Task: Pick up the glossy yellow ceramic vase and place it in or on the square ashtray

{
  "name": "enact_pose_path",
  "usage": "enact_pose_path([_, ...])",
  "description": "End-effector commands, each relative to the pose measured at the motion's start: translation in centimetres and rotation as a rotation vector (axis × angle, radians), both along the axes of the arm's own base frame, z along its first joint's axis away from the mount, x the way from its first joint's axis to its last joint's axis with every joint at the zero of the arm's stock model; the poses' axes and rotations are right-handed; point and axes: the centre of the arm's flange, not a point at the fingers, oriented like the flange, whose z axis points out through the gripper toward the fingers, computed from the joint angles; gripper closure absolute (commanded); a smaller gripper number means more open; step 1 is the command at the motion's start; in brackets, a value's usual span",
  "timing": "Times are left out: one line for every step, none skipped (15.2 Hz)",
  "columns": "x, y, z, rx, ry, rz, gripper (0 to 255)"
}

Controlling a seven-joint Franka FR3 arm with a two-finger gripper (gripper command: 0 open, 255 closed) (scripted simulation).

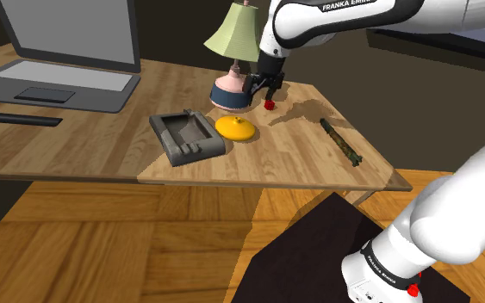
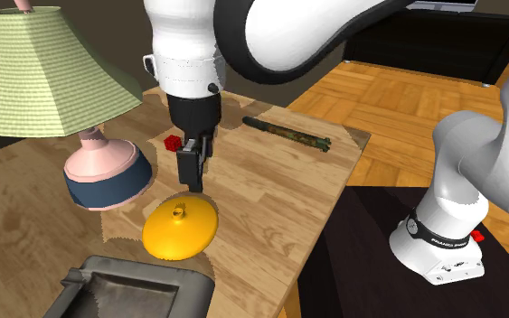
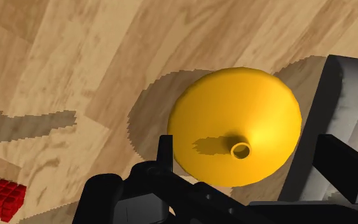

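Vase: a glossy yellow vase, squat and wide with a small narrow neck, stands upright on the wooden table. It is just above the shoulder view's centre, and low and left of centre in the second exterior view.
Ashtray: a dark grey square ashtray with a raised rim sits just beside the vase, to its left in the shoulder view (whether the two touch cannot be told).
Gripper: the black gripper points down and hangs over the table by the vase's far edge, up-frame of it in the shoulder view.
Fingers: the fingers stand well apart and clasp nothing. In the wrist view the vase's neck lies between them, lower down and untouched.
Red cube: a small red cube rests on the table near the gripper, on the side away from the vase.
Lamp: a lamp with a green shade and a pink and blue base stands up-frame of the vase in the shoulder view.
Rod: a thin dark rod lies near the table's right edge in the shoulder view.
Laptop: an open laptop is at the shoulder view's upper left, with a black pen lying in front of it.
Stand: the dark stand is at the shoulder view's lower right, on a wooden floor.
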Motion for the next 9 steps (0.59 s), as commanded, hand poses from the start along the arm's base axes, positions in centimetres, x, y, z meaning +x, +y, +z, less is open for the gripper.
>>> enact_pose_path([2.0,0.5,-1.3,0.011,0.008,-0.011,0])
enact_pose_path([3.1,0.8,-2.0,0.017,0.011,-0.016,0])
enact_pose_path([4.2,1.2,-2.7,0.022,0.015,-0.021,0])
enact_pose_path([5.3,1.5,-3.4,0.028,0.019,-0.026,0])
enact_pose_path([6.4,1.8,-4.2,0.034,0.022,-0.031,0])
enact_pose_path([6.6,1.9,-4.3,0.034,0.023,-0.031,0])
enact_pose_path([6.6,1.9,-4.8,0.034,0.023,-0.031,0])
enact_pose_path([6.6,1.9,-5.3,0.034,0.023,-0.031,0])
enact_pose_path([6.7,1.9,-5.8,0.034,0.023,-0.031,0])
